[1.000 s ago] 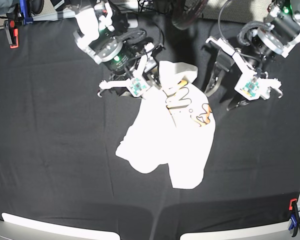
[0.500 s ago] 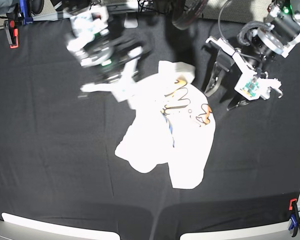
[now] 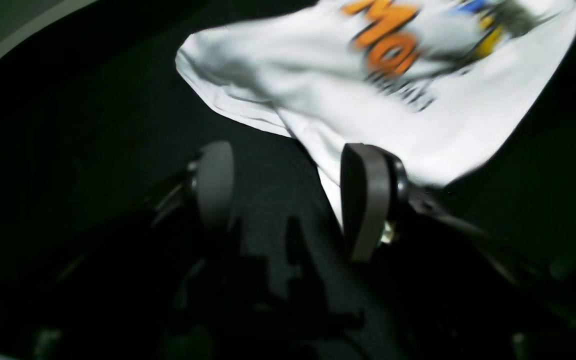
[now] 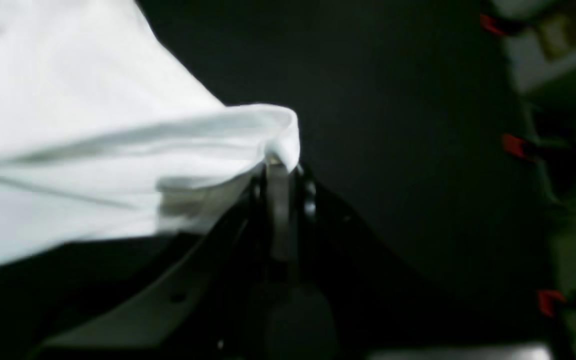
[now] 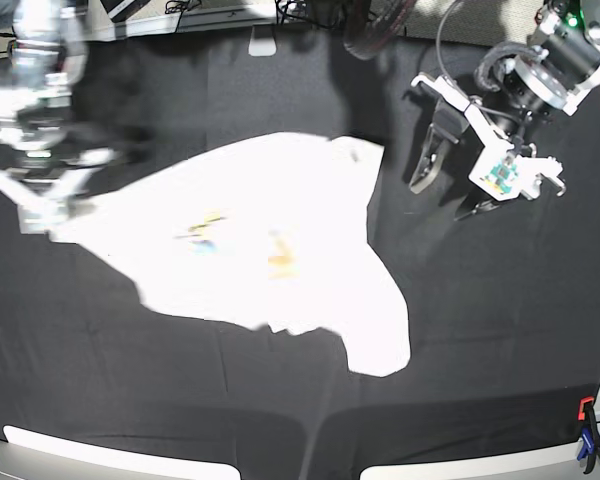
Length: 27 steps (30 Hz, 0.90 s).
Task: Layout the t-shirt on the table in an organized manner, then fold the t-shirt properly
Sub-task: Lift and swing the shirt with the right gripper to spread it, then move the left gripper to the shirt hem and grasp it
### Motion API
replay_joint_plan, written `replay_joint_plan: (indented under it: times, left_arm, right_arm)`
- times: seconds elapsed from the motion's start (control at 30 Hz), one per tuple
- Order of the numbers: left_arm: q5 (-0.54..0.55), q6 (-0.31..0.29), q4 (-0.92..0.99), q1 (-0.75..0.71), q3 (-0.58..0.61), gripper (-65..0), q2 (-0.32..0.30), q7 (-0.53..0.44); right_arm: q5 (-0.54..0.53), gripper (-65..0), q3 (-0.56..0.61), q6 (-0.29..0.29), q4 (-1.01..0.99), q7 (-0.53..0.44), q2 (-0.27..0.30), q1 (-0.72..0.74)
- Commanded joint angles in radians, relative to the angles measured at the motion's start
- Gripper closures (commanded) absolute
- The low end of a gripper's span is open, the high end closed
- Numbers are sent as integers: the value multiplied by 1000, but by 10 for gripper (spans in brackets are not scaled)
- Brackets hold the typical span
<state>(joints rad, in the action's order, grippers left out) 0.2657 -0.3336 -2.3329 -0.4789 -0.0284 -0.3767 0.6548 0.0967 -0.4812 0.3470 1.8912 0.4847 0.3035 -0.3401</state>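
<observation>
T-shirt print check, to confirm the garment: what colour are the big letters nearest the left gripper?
Orange, on the white t-shirt; clearest in the left wrist view.

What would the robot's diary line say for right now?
right gripper: shut on t-shirt, edge lifted | left gripper: open, empty | t-shirt: stretched over table, not flat

t-shirt [image 5: 260, 240]: soft white cloth, matt, creased, printed lettering | worktop [image 5: 500, 340]: black cloth cover, matt, faintly wrinkled | left gripper [image 3: 288, 200]: smooth matt grey pads, black plastic body | clips [image 4: 513, 145]: red plastic, blurred
</observation>
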Motion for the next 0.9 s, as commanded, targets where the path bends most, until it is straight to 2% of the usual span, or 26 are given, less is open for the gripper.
replay_joint_plan:
  times: [0.0,0.13,0.27,0.4,0.57,0.63,0.7,0.77,0.87]
  left_arm:
    - [9,5,-19,0,-3,-316,-6,-27]
    - [9,5,-19,0,-3,-316,-6,-27]
    - [16,5,-19,0,-3,-316,-6,-27]
    - [90,5,-19,0,-3,-316,-5,-27]
    - [174,5,-19,0,-3,-316,1,-27]
    - [191,5,-18,2,-3,-316,14,-27]
    - [207,5,-16,3,-3,-316,34,-27]
    - [228,5,-16,3,-3,-316,59,-27]
    - [241,5,-15,11,-3,-316,90,-28]
  right_arm:
    - [-6,0,-45,-11,16,-7,27,7]
    - [-53,0,-204,-12,16,15,55,7]
    - [-92,0,-362,-12,16,20,56,6]
    - [-192,0,-496,-12,16,22,56,7]
    - [-272,-8,-590,-12,16,55,56,7]
    - [-290,-161,-607,-11,16,55,56,7]
    - [-291,-281,-611,-11,16,50,56,7]
    - [-293,-322,-611,-11,16,51,56,7]
    - [-329,-321,-611,-11,16,64,56,7]
